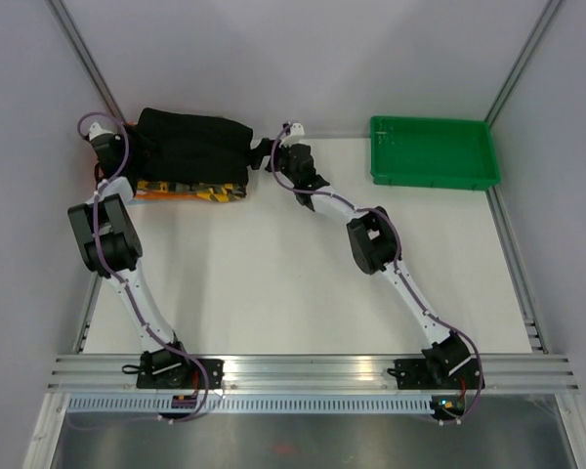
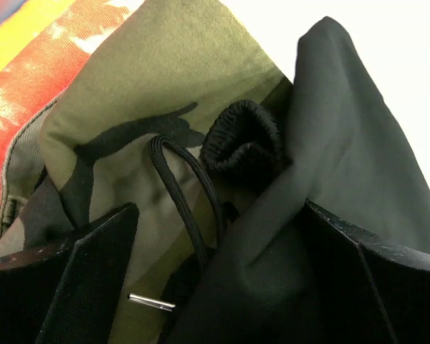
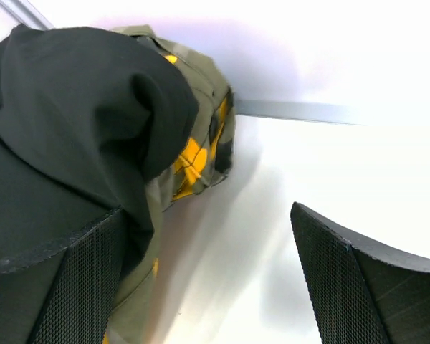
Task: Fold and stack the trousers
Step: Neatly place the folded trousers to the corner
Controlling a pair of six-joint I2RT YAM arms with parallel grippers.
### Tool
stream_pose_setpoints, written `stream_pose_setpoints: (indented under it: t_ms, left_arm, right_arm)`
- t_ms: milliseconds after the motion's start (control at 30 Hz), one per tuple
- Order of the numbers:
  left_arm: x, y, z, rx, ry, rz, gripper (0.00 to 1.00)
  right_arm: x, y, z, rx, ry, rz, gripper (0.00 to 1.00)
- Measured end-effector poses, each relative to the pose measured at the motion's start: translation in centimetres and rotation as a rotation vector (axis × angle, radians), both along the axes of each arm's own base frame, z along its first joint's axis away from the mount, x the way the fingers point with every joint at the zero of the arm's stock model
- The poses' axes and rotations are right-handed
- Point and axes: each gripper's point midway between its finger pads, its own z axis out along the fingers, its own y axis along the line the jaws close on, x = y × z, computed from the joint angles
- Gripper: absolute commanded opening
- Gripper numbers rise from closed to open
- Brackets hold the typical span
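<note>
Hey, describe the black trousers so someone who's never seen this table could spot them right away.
Start at the white table and go to its far left corner, opposite the green tray. A folded pile sits there; the trousers are the plain black bundle on top, unlike the olive, black and orange camouflage garment underneath.

Trousers (image 1: 190, 145) atop folded garment (image 1: 215, 193); tray (image 1: 432, 182) right.

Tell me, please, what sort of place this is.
Likely a robot lab work cell: plain grey panel walls, an aluminium rail at a white table, a green tray.
</note>
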Motion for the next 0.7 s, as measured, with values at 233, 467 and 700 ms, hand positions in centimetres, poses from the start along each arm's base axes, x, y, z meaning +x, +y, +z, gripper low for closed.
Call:
stream_pose_setpoints:
  t_ms: [233,467,700]
  left_arm:
    - [-0.9,-1.3,0.1,0.039,-0.105,0.009,1.00]
    - [-0.8,-2.3,1.6,0.080,-0.129,0.025,1.00]
    - [-3.3,-2.4,9.0,0.127,-0.172,0.083,1.00]
  right_arm:
    - [-0.6,-3.0,0.5,-0.107,-0.005,-0.055,0.98]
    - [0.5,-5.9,10.8,-0.067,-0.145,-0.077,0.98]
    - [-1.6,-10.9,18.4,-0.013,-0.176,-0.065,0.98]
